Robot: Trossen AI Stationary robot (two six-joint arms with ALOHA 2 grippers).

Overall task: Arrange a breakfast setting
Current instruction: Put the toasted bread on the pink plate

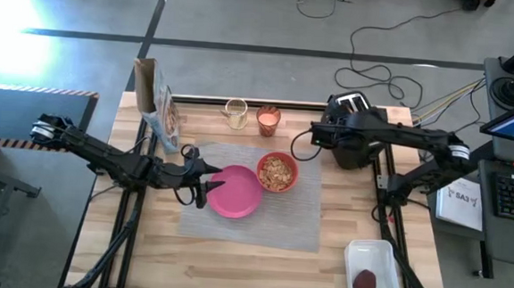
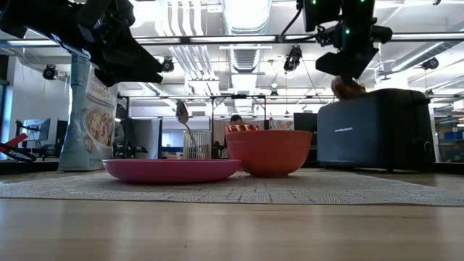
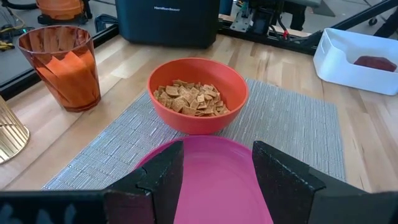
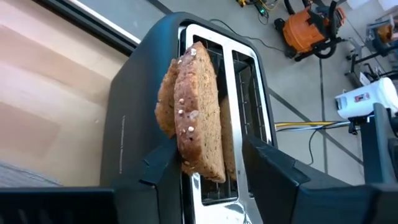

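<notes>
The grey woven placemat lies mid-table. On it rest the pink plate and the red bowl, which holds cereal. My left gripper hovers open above the plate's left edge, touching nothing; the low view shows it well above the plate. My right gripper is closing on a brown seeded toast slice at the black toaster. The glass of orange drink stands behind the mat. The spoon stands in a clear glass. The dark red patty lies in a white tray. My right gripper has the toast's upper end between its two part-open fingers, one by each flat face. The fingers point down from above. The toast is upright between them at the toaster's slot. I cannot tell whether its lower end is clear of the slot.
A cereal box stands at the far left of the table. The white tray sits at the near right corner. Bare wood lies along the near edge in front of the mat.
</notes>
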